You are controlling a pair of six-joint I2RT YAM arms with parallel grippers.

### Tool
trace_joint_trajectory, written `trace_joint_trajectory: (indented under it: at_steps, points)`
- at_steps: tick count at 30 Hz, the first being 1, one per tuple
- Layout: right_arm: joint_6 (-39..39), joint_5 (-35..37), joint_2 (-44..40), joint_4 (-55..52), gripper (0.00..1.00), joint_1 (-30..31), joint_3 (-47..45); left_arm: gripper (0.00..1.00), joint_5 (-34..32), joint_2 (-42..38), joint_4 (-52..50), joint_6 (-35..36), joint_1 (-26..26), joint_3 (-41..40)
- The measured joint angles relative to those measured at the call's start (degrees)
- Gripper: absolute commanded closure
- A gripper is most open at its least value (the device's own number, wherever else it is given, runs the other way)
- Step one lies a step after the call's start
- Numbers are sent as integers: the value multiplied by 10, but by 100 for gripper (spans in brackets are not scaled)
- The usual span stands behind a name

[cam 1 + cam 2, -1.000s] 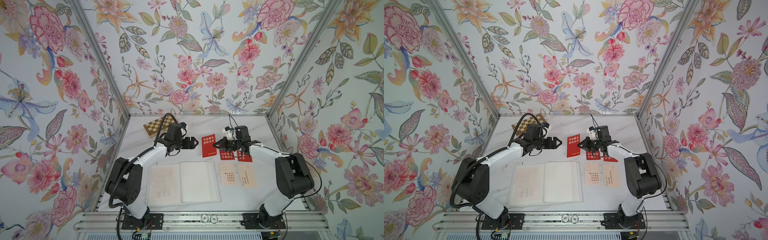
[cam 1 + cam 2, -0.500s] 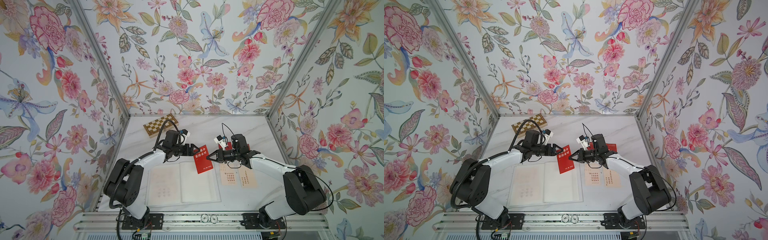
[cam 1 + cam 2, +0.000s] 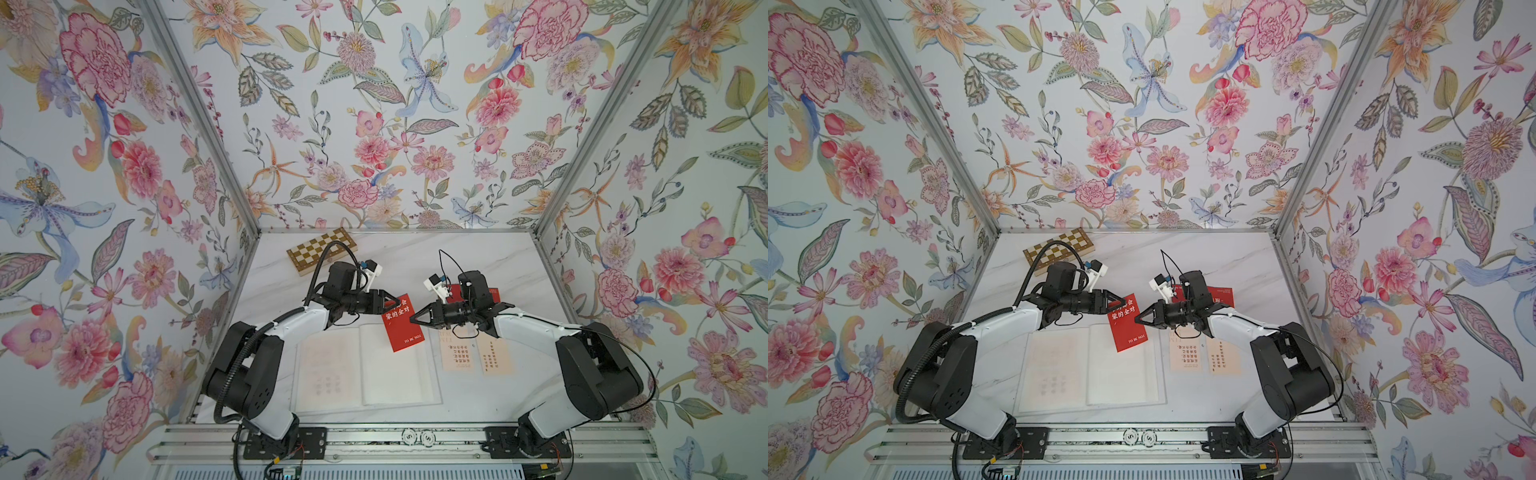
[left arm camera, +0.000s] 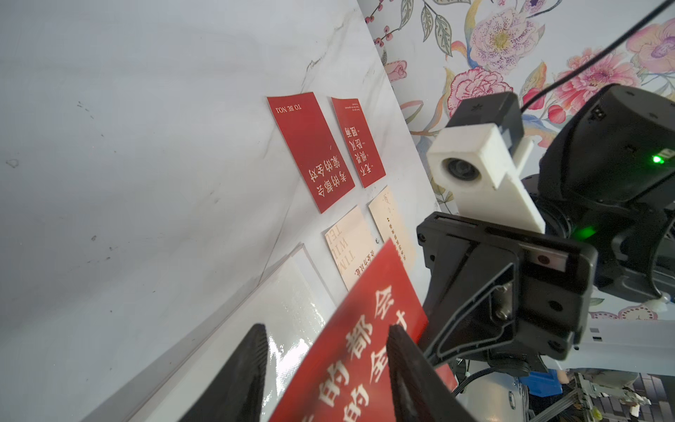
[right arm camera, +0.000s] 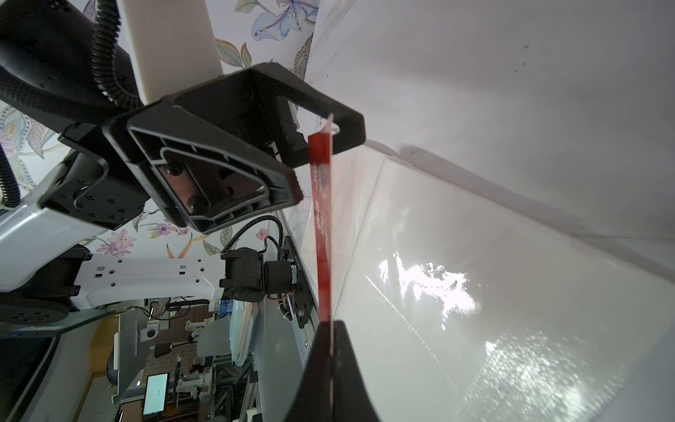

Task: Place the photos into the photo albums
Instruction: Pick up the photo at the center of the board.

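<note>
– Right fingers (image 5: 350, 372) clamp the red card (image 3: 402, 328), which we have now carried over the album's (image 3: 395, 378) one-o'clock corner.
– Left fingers (image 4: 241, 372) straddle it, apart but narrowing; we seem mid-handover.

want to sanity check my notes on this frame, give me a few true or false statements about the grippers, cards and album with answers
1. The right gripper is shut on a red card. True.
2. The album is closed. False: it lies open.
3. The left gripper is clamped shut on that card. False: its jaws stand apart, one on either side of the card.
4. The chessboard lies near the back wall. True.
5. Cream cards lie beside the album. True.
</note>
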Motion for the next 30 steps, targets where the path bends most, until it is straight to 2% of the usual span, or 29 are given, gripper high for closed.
trace_joint_trajectory:
  at_steps: [5,26,30]
  points:
    - [-5,-2,20,0,100,-13,0,61,0,-19,-7,4,0,-6]
    - [-17,-7,39,-3,100,3,23,83,1,-20,-29,16,0,-6]
    - [-17,-10,39,-4,100,8,32,95,0,-20,-33,21,0,-6]
